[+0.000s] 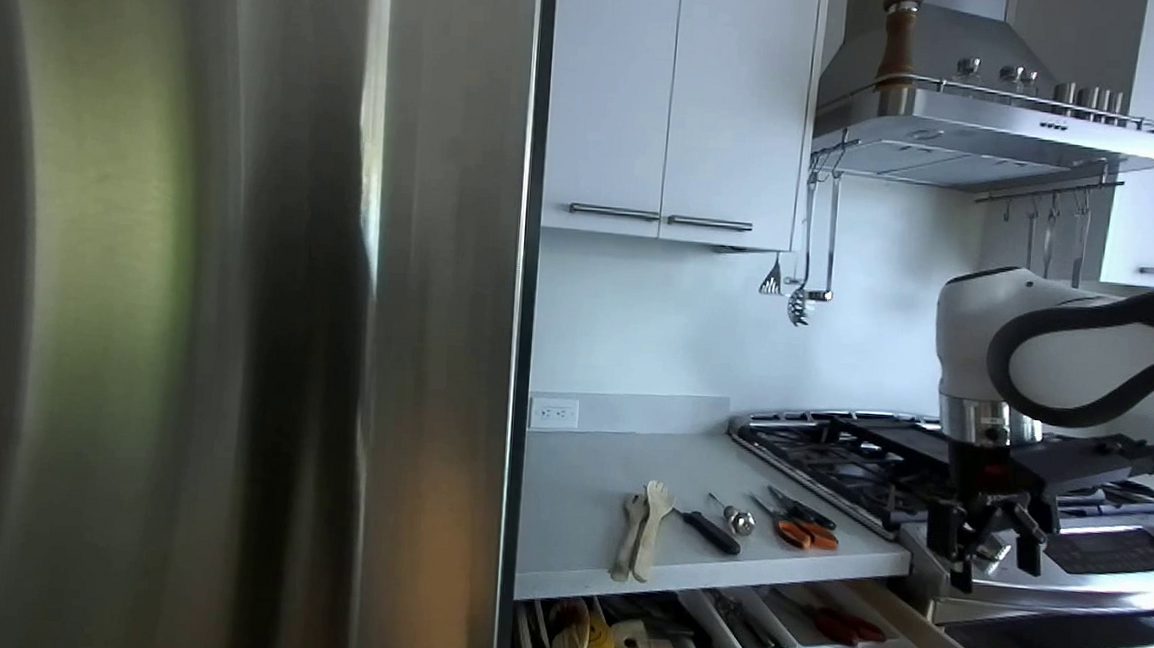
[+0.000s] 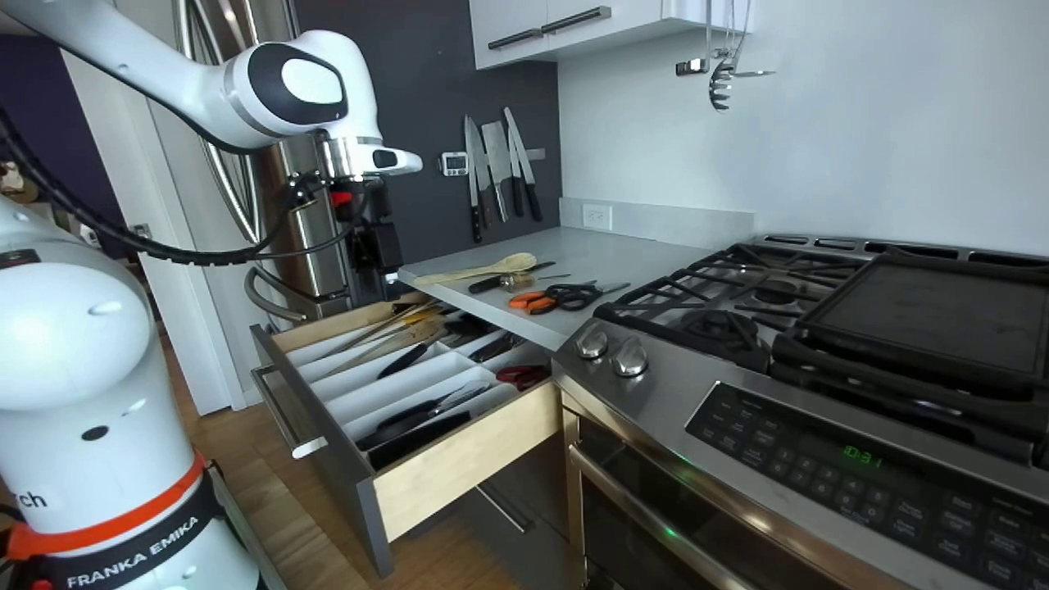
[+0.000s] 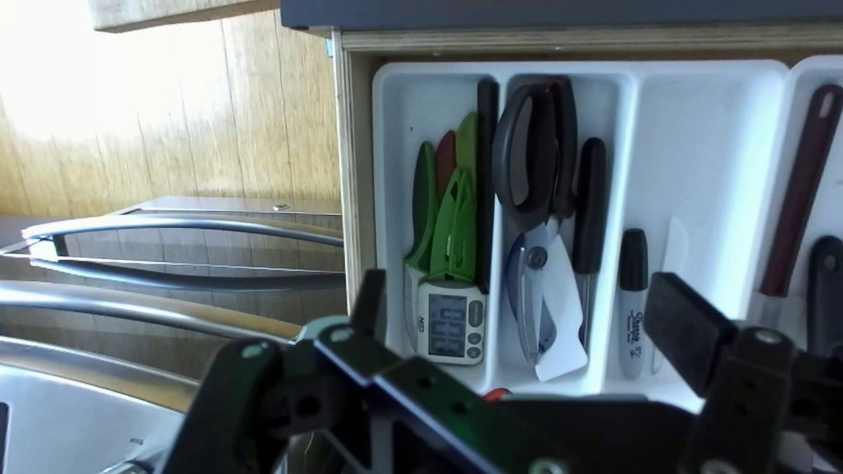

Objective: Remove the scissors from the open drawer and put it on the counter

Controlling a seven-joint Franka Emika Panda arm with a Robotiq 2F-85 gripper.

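The open drawer (image 2: 475, 459) holds a white divided tray. In the wrist view, dark-handled scissors (image 3: 539, 191) lie in one compartment, blades toward my gripper. Red-handled scissors (image 1: 844, 626) lie in a rear compartment, also seen in an exterior view (image 2: 523, 376). In the wrist view only a red bit shows past the gripper. Orange-handled scissors (image 1: 805, 534) lie on the counter (image 1: 574, 534), near the stove. My gripper (image 3: 527, 315) is open and empty above the drawer, touching nothing; it shows in both exterior views (image 1: 993, 560) (image 2: 377, 258).
Wooden utensils (image 1: 650, 529), a black-handled tool (image 1: 710, 531) and a small metal tool (image 1: 737, 519) lie on the counter. A timer (image 3: 451, 322), green-handled knives (image 3: 454, 230) and a marker (image 3: 633, 303) lie in the drawer. The stove (image 2: 721, 319) adjoins the counter.
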